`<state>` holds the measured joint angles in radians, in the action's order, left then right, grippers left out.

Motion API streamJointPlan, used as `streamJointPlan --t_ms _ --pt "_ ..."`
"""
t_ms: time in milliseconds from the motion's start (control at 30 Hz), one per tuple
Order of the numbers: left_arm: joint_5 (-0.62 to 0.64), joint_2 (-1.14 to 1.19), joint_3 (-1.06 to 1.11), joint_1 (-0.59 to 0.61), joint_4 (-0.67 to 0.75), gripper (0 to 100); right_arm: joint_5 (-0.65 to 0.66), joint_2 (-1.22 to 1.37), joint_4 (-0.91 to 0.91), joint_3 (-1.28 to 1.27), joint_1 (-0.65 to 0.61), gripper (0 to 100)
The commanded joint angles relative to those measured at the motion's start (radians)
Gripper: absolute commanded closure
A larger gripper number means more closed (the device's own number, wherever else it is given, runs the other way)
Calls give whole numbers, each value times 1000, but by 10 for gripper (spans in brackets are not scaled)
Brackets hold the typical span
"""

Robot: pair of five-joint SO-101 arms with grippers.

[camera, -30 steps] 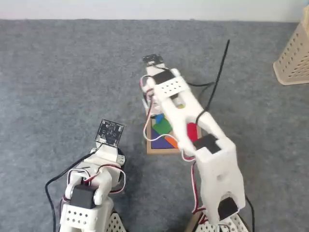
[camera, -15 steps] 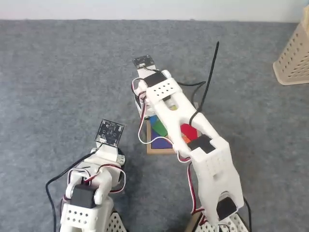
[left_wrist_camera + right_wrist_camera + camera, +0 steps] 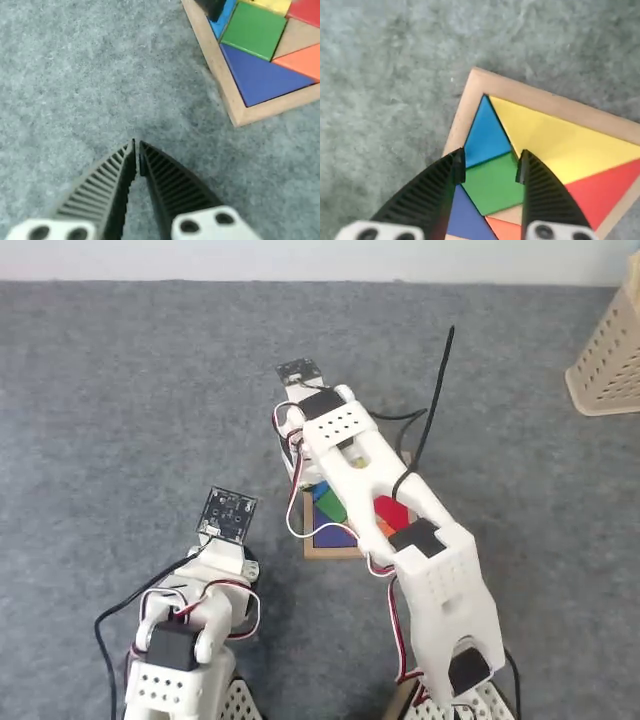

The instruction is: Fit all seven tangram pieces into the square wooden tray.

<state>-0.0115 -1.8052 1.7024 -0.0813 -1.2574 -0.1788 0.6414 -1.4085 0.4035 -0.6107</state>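
Observation:
The square wooden tray (image 3: 461, 113) lies on grey carpet with coloured tangram pieces in it. My right gripper (image 3: 490, 162) hangs open over the tray's corner, its fingers astride the seam between the light blue triangle (image 3: 485, 134) and the green square (image 3: 494, 183). Beside them lie a yellow triangle (image 3: 555, 136), a red piece (image 3: 602, 186), a dark blue triangle (image 3: 465, 217) and an orange piece (image 3: 501, 228). A small patch of bare wood (image 3: 511, 212) shows between green and orange. My left gripper (image 3: 136, 146) is shut and holds nothing, low over the carpet short of the tray (image 3: 222, 80).
A pale slatted basket (image 3: 610, 345) stands at the far right edge. The right arm (image 3: 375, 475) stretches over the tray (image 3: 330, 552), trailing a black cable (image 3: 435, 410). The left arm (image 3: 190, 635) is folded near the front left. Open carpet surrounds the tray.
The right arm swung a little to the left over the tray's corner, then held still. The left arm has not moved.

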Motion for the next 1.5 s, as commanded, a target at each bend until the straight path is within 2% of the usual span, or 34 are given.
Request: streamJointPlan --t_ms 0,167,267,500,633,833,1000,1133,1467 --pt "8 -20 -18 3 -6 988 -8 -111 -31 43 42 987" --pt "8 -20 -18 3 -6 988 -8 -294 -35 -81 119 993" --pt "8 -20 -18 3 -6 988 14 -444 33 -244 168 991" --pt "8 -20 -18 3 -6 988 78 -834 371 -899 291 991" --pt "8 -20 -18 3 -6 988 190 -1055 464 -1177 403 991" --pt "8 -20 -18 3 -6 988 285 -1360 469 -1435 587 989" --pt "8 -20 -18 3 -6 988 370 -1589 470 -1622 659 989" --pt "8 -20 -18 3 -6 988 422 -1765 470 -1758 668 989" --pt "8 -20 -18 3 -6 988 428 -2198 461 -2047 670 989"
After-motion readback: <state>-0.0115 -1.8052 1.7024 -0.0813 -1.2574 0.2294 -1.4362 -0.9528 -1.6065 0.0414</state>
